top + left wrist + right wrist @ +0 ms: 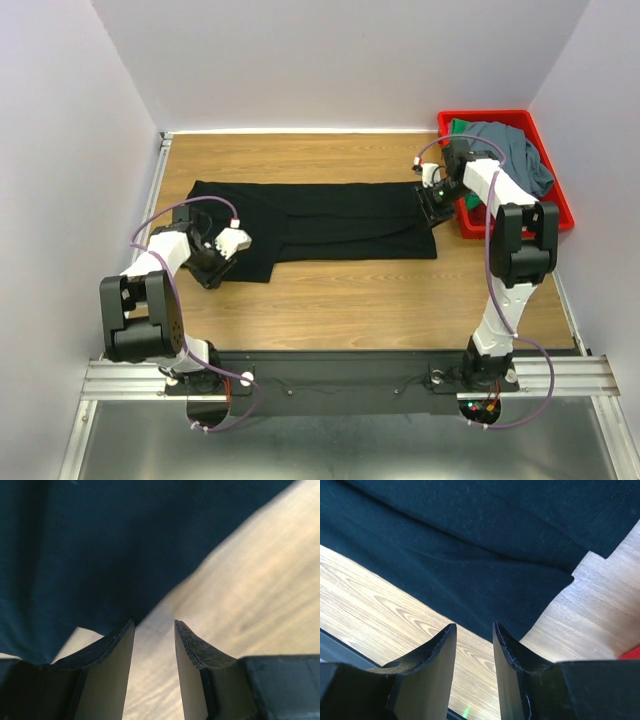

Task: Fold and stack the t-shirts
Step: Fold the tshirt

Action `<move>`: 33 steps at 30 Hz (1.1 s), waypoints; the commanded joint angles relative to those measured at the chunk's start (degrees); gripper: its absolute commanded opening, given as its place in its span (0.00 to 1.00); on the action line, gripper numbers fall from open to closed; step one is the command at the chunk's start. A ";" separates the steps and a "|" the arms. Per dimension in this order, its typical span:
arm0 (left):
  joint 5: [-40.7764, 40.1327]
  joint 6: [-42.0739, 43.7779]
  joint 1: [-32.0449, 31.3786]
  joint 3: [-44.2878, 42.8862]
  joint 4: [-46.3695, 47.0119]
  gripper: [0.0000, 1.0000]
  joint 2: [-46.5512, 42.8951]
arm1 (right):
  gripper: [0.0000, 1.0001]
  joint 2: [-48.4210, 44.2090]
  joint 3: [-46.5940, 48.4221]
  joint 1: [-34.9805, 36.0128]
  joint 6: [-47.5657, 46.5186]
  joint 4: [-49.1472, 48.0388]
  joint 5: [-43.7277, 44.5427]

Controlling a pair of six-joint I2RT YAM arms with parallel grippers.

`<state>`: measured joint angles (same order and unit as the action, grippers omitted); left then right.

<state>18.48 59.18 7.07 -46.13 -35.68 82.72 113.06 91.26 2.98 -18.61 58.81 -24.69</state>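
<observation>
The large black t-shirt (330,220) lies flat on the wooden table as a long band folded lengthwise. My left gripper (210,268) sits low at its near left corner. In the left wrist view the left gripper (154,622) is open over bare wood, with the black t-shirt (100,545) edge just past the left fingertip. My right gripper (432,208) is at the shirt's right end. There the right gripper (474,625) is open too, holding nothing, and the black t-shirt (495,545) corner lies just beyond its tips. The slate grey-blue t-shirt (515,150) and the green t-shirt (458,127) lie bunched in the bin.
The red plastic bin (560,215) stands at the back right, right behind the right arm, and a sliver of the bin (632,654) shows in the right wrist view. Bare wooden table (380,300) runs along the near side. White walls close in the left, back and right.
</observation>
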 commanded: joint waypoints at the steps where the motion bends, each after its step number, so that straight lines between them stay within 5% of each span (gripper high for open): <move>1: -4.50 -3.80 -1.53 1.74 7.64 0.49 1.47 | 0.41 -0.20 2.69 0.36 0.68 -1.76 -0.80; 8: -5.64 -6.44 -3.38 2.27 11.33 0.47 6.05 | 0.41 -0.64 1.37 0.53 0.42 -1.85 -0.63; 10: -6.52 -6.36 -4.34 2.97 11.25 0.34 6.84 | 0.41 -0.90 1.02 0.53 0.16 -1.94 -0.27; 11: -6.44 -6.36 -4.43 2.97 10.99 0.17 6.84 | 0.41 -0.91 0.93 0.53 0.07 -1.85 -0.19; 13: -4.51 -6.79 -4.43 1.14 7.67 0.00 6.14 | 0.41 -0.99 0.85 0.53 -0.11 -1.94 0.08; 22: 7.44 -12.06 -4.43 -27.03 -10.62 0.00 7.01 | 0.40 -0.64 1.72 0.62 -0.81 -1.94 0.78; 33: 10.17 -19.18 -4.43 -50.80 -7.56 0.00 27.30 | 0.41 0.67 3.65 0.62 -1.78 -2.12 1.92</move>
<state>25.85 43.42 2.70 -91.50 -42.19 105.08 113.32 91.53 3.14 -19.18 57.89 -23.62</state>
